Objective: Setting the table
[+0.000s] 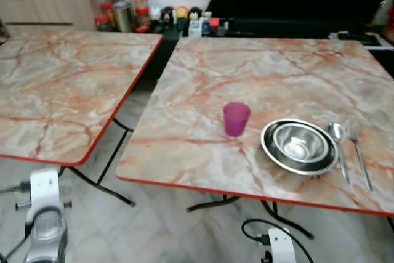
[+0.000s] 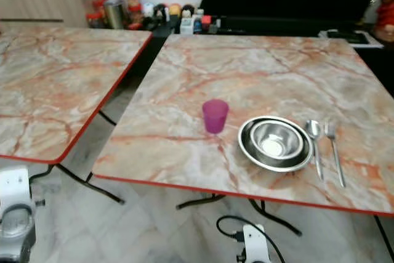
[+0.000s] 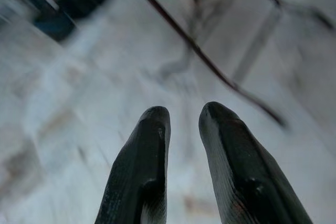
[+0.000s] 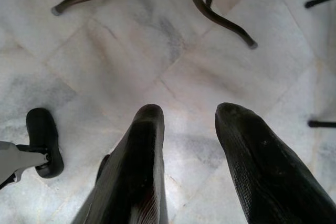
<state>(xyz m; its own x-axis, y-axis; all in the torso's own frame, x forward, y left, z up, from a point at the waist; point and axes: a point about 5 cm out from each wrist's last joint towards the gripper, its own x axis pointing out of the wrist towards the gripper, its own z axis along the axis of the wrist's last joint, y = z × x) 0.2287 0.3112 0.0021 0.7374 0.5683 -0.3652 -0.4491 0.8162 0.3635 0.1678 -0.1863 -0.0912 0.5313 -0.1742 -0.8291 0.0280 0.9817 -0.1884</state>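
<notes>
1. Tabletop (image 1: pixel 203 60): marble-patterned with a red edge. It carries one place setting near its front edge.

2. Landmark, the steel bowl (image 1: pixel 300 145): it sits nested in a steel plate (image 1: pixel 271 150). The pink cup (image 1: pixel 236 119) stands upright just beside the bowl on the robot's left, not touching it. A spoon (image 1: pixel 338 146) and a fork (image 1: pixel 359 152) lie side by side just beyond the bowl on the robot's right, handles toward the front edge.

3. Left end effector (image 3: pixel 182 116): fingers slightly parted, holding nothing, pointed at the floor (image 4: pixel 105 51) below the tabletop.

4. Right end effector (image 4: pixel 184 114): fingers moderately parted, empty, hanging over the floor near the table legs (image 4: pixel 220 14).

5. Judgement: the setting looks complete or nearly so (both grippers are empty).

6. Advice: any further adjustment should start by lifting an arm clear of the red edge. Approach the cup from the side away from the bowl, so that nothing gets knocked, and keep the cutlery parallel.
</notes>
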